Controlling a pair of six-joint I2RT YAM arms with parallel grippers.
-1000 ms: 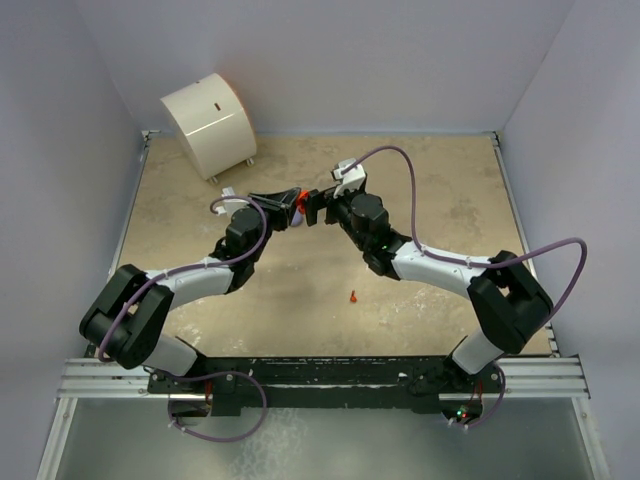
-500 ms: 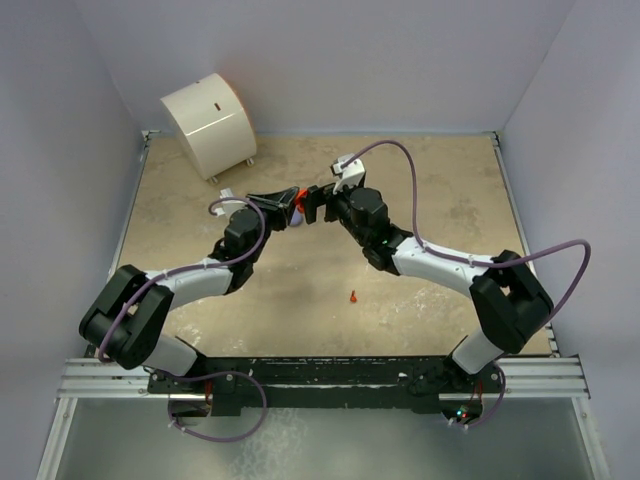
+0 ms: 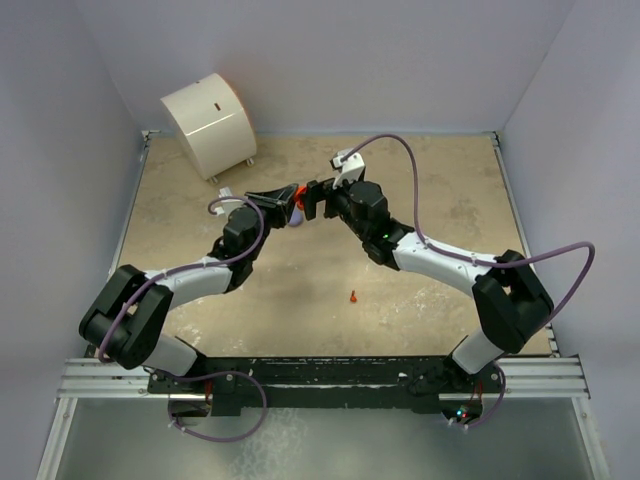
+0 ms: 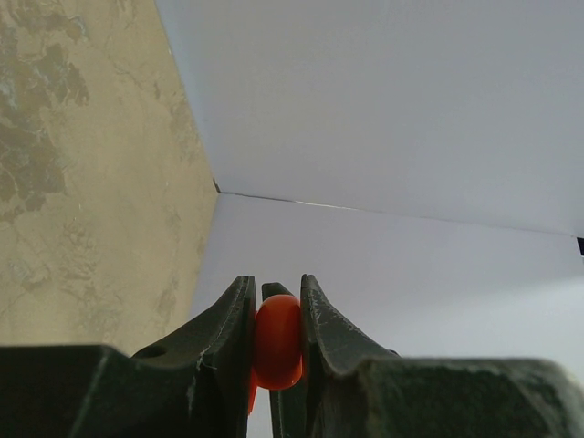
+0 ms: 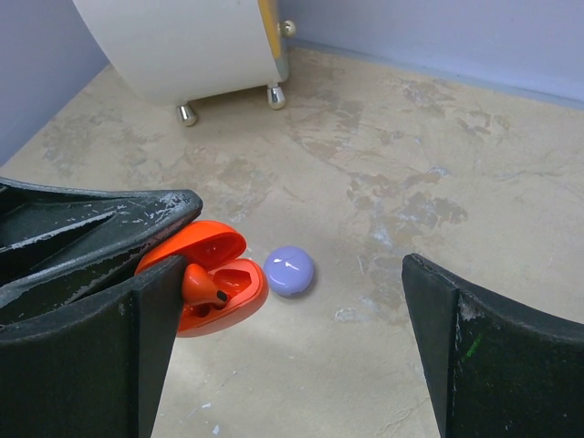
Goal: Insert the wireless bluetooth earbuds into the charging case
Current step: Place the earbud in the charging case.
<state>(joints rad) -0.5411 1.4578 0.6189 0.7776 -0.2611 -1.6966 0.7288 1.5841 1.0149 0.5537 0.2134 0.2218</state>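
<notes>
My left gripper (image 3: 293,203) (image 4: 276,285) is shut on the red-orange charging case (image 4: 278,339), held up above the table. In the right wrist view this case (image 5: 239,290) has its lid up, and a red-orange earbud (image 5: 199,283) with a dark tip lies in its left well. My right gripper (image 3: 314,199) (image 5: 297,310) stands wide open just beside the case, one finger (image 5: 87,360) in front of the case's left part. A second red-orange earbud (image 3: 353,296) lies on the table nearer the bases. A closed lilac round case (image 5: 289,270) sits on the table under the grippers.
A big white drum-shaped object (image 3: 208,123) (image 5: 182,46) on small feet stands at the back left corner. Pale walls enclose the beige table (image 3: 440,200) on three sides. A purple cable (image 3: 560,250) loops off the right arm.
Both grippers, with the case in the left one, have barely moved. The right arm's elbow shifted slightly. The loose earbud has stayed put.
</notes>
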